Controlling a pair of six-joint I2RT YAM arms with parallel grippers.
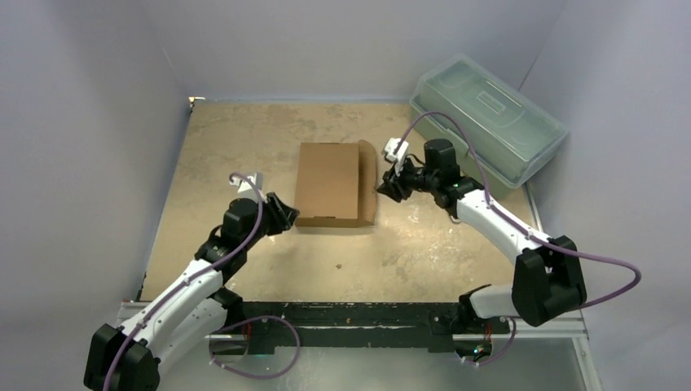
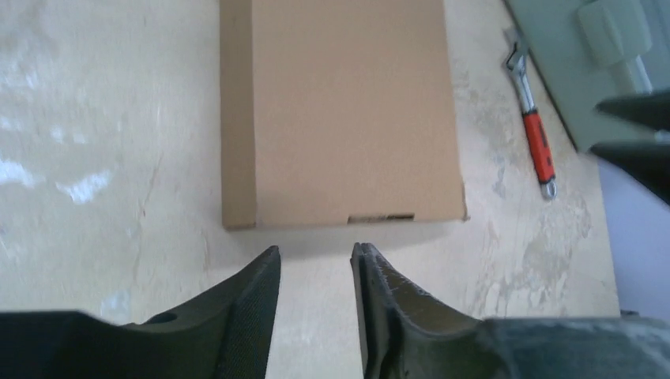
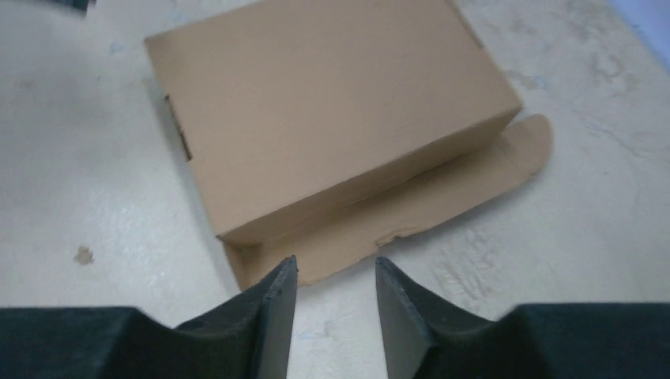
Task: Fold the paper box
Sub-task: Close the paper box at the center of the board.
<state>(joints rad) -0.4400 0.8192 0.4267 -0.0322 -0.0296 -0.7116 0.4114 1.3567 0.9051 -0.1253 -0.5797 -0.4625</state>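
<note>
At mid-table lies the box [image 1: 328,183], a shallow mailer of plain brown corrugated card with its lid down and its long axis running near to far. One flap [image 3: 442,197] is not tucked. It lies flat on the table [image 1: 244,130] along the box's right long side, with a rounded far corner and a ragged, slightly torn outer edge.

That flap is what we judge the next move to turn on. It sits just ahead of the right gripper [image 3: 336,268], to that gripper's left in the scene, so the right arm is the nearer one. Its fingers are spread and empty, with bare table showing between them.

The left gripper [image 2: 316,253] hovers just off the box's near short end, toward the near-left corner. Its dark textured fingers are also apart and grip nothing. A thin slot shows in the box edge facing it.

We see smooth, matte card with crisp folds. The table is pale and mottled. A red-handled wrench [image 2: 536,134] lies well right of the box, and a translucent toolbox [image 1: 489,118] sits at the far right.
</note>
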